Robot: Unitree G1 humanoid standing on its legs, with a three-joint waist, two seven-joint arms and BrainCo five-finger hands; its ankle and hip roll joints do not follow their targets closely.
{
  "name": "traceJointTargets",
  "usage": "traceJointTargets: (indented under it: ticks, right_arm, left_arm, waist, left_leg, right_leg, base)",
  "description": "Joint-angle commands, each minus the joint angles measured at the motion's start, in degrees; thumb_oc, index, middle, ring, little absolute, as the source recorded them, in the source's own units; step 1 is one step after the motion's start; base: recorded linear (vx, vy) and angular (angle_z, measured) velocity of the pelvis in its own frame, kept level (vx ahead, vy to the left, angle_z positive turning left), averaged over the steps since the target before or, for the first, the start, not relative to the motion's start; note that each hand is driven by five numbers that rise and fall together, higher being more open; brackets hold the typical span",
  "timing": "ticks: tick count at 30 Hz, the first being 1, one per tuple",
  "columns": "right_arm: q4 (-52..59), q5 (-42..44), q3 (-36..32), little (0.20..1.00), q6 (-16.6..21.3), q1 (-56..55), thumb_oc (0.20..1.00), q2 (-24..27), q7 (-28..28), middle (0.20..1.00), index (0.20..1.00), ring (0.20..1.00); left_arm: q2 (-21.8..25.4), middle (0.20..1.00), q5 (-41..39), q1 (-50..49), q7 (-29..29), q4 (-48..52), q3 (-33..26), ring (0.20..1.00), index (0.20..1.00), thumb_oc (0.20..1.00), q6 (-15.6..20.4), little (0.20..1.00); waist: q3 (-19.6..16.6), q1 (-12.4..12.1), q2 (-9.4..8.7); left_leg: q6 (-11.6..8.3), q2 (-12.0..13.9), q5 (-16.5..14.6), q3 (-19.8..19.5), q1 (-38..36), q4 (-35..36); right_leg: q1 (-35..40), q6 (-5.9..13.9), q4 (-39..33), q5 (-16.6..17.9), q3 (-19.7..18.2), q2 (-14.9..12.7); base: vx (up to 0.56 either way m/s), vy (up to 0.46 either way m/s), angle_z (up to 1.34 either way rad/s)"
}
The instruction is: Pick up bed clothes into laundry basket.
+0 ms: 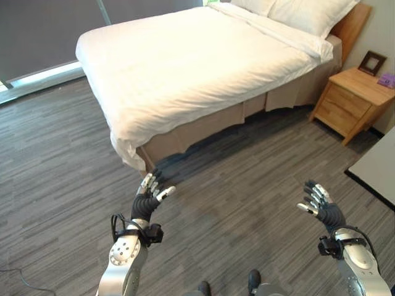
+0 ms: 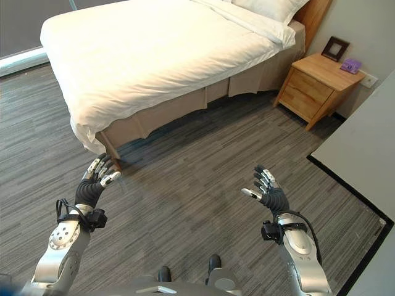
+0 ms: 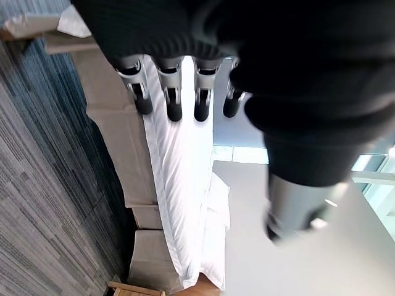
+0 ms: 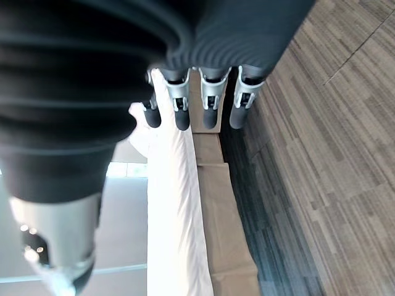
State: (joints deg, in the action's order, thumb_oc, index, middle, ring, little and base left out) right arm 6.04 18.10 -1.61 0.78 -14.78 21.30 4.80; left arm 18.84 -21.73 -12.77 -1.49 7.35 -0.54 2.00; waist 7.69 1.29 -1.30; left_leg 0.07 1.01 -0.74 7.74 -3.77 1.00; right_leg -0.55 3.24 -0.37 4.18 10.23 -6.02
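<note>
Count of items: one bed, one white duvet spread over it, two white pillows at the headboard end, one wooden nightstand, one dark picture frame and one small purple object on the nightstand's top.

Left hand: raised over the grey plank floor, just short of the bed's near corner. Fingers straight and spread, thumb apart; it holds nothing and touches nothing. Its own wrist view confirms this, with the fingers extended in a row toward the beige bed skirt and the white bedding beyond.

Right hand: raised over the floor, well apart from the bed and level with the left hand. Fingers straight and relaxed, palm empty, no contact with anything. Its wrist view shows the fingers pointing toward the side of the bed.

Bed clothes: the duvet lies flat and smooth on the mattress, hanging over the near edge and the foot corner. Its long axis follows the bed, running from the foot at the view's left toward the pillows and headboard at the upper right. The nightstand stands just beside the headboard end, at the far right.
</note>
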Motion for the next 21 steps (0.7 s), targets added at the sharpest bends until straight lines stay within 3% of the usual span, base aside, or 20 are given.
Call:
traceJointTargets:
  ticks: [1,3,4,5,6,21]
  right_arm:
    - [1.7,0.3,-0.6,1.0,2.3,2.5,1.0,0.5,0.4,1.0,1.0,1.0]
    - [1.5,0.2,-0.3,1.0,2.3,2.9,1.0,0.8,0.2,1.0,1.0,1.0]
    - [1.5,0.2,-0.3,1.0,2.3,2.9,1.0,0.8,0.2,1.0,1.0,1.0]
    - [1.3,0.0,-0.2,1.0,2.2,2.9,1.0,0.8,0.0,1.0,1.0,1.0]
    - [1.1,0.0,-0.3,1.0,2.2,2.9,1.0,0.9,-0.1,1.0,1.0,1.0]
    - [0.9,0.8,1.0,1.0,2.3,3.3,1.0,0.7,-0.1,1.0,1.0,1.0]
  left_arm:
    - [2.8,0.2,1.0,0.1,0.2,2.3,-1.9,0.2,0.2,0.2,3.6,0.2]
    - [2.8,0.2,1.3,-0.7,0.2,2.5,-2.0,0.2,0.2,0.2,3.5,0.2]
    - [2.9,0.426,1.3,-0.8,0.2,2.6,-2.1,0.426,0.426,0.426,3.4,0.426]
    - [2.8,0.934,1.4,-0.9,-0.1,2.7,-2.2,0.934,0.934,0.934,3.4,0.934]
    - [2.9,1.0,1.6,-0.9,-0.3,2.7,-2.3,1.0,1.0,1.0,3.4,1.0]
    - [2.8,1.0,2.0,-1.6,-0.9,3.2,-3.2,1.0,1.0,1.0,3.9,1.0]
  waist:
    - [-2.7,-0.7,-0.73]
    - [-3.0,-1.1,-0.87]
    - [-3.0,-1.2,-0.93]
    - [-3.2,-1.3,-1.02]
    - [-3.2,-1.3,-1.09]
    - [-3.7,-1.0,-1.02]
  left_leg:
    - [-2.15,1.8,2.0,-3.7,0.6,2.9]
    - [-2.0,1.6,1.8,-3.8,0.5,3.1]
    - [-1.97,1.5,1.8,-3.8,0.5,3.1]
    - [-1.96,1.5,1.7,-3.8,0.4,3.2]
    - [-1.97,1.5,1.7,-3.8,0.4,3.2]
    - [-1.79,1.2,1.2,-3.3,-0.4,3.5]
  right_leg:
    - [3.6,2.85,2.2,-6.3,-1.8,0.4]
    - [3.9,2.92,1.7,-6.2,-1.9,0.4]
    - [3.9,2.94,1.6,-6.1,-1.9,0.3]
    - [4.0,3.0,1.4,-6.1,-1.9,0.4]
    - [4.1,3.04,1.3,-6.0,-2.0,0.4]
    - [4.5,3.35,0.1,-5.4,-3.3,0.4]
  base:
    - [0.02,0.034,0.04]
    - [0.02,0.044,0.01]
    - [0.0,0.0,0.0]
    - [0.0,0.0,0.0]
    - [0.0,0.0,0.0]
    - [0.01,0.009,-0.04]
